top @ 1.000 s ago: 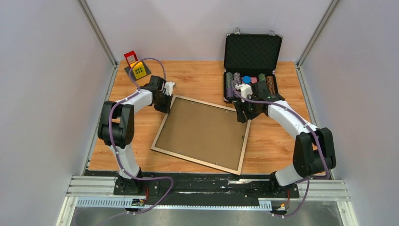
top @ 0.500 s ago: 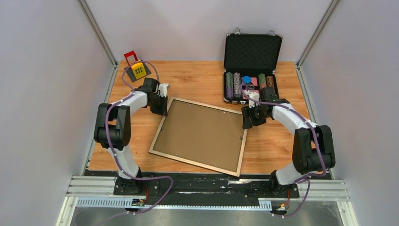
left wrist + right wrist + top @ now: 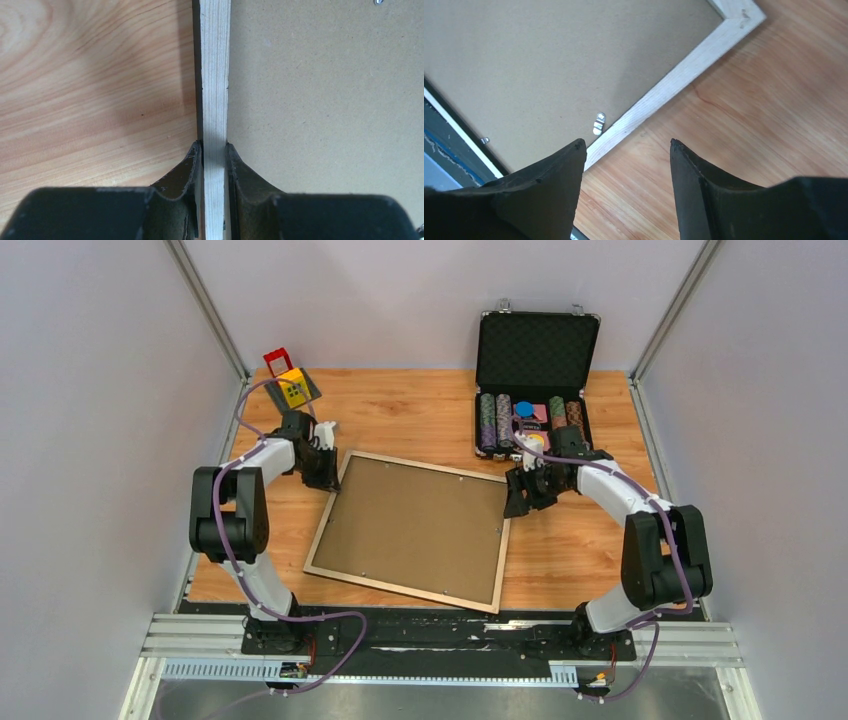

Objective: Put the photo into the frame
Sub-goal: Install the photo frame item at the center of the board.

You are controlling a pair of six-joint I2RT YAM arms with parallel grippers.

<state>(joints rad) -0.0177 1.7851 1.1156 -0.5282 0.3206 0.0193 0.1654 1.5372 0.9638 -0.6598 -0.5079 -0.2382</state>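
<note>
The frame (image 3: 326, 510) lies flat on the wooden table with its pale wood face up and a brown backing board (image 3: 410, 525) filling it. My left gripper (image 3: 325, 472) is shut on the left rail near the far left corner. In the left wrist view the pale rail (image 3: 215, 75) runs straight between the closed fingers of that gripper (image 3: 214, 150). My right gripper (image 3: 518, 502) hovers open just off the frame's right rail near the far right corner. Bare table and part of the rail show between the jaws of the right gripper (image 3: 626, 145). The photo is not in view.
An open black chip case (image 3: 535, 380) holding stacked chips stands at the back right, close behind the right arm. A small yellow and red object (image 3: 290, 385) sits at the back left. A metal clip (image 3: 598, 123) sits on the backing board's edge. Walls close both sides.
The frame has slid left and turned slightly, drawn along by my left gripper. My right gripper has come off the far right corner and now stands beside the right rail.
</note>
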